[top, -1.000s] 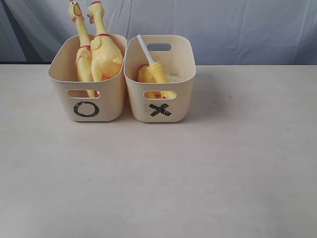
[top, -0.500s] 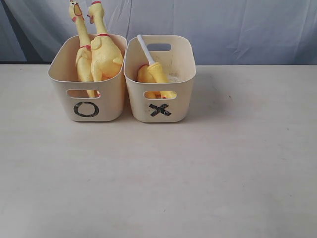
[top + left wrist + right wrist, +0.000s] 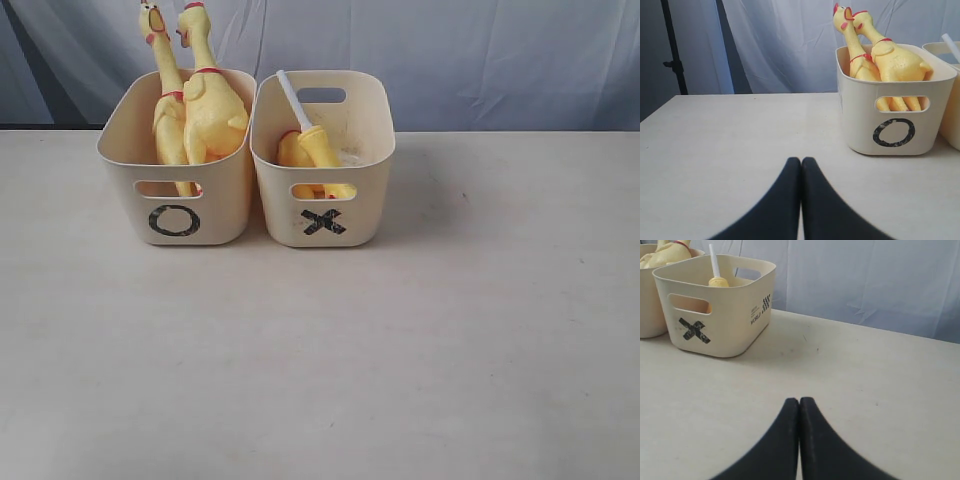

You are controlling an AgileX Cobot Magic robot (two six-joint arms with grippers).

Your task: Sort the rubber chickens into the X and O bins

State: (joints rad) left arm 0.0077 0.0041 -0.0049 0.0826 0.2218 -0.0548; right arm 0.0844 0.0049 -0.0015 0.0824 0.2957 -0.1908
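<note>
Two cream tubs stand side by side at the back of the table. The O bin (image 3: 176, 205) (image 3: 895, 135) holds two long yellow rubber chickens (image 3: 210, 100) (image 3: 892, 60), their red-combed heads sticking up above the rim. The X bin (image 3: 325, 215) (image 3: 720, 330) holds yellow chicken bodies, one with a white stick (image 3: 292, 98) (image 3: 714, 260) poking out. My left gripper (image 3: 801, 161) is shut and empty, low over the table and well short of the O bin. My right gripper (image 3: 799, 401) is shut and empty too, away from the X bin. Neither gripper shows in the exterior view.
A pale table top (image 3: 330, 350) spreads out in front of the bins. A grey-blue curtain (image 3: 480, 50) hangs behind them. A dark stand pole (image 3: 672, 50) rises beyond the table's far edge in the left wrist view.
</note>
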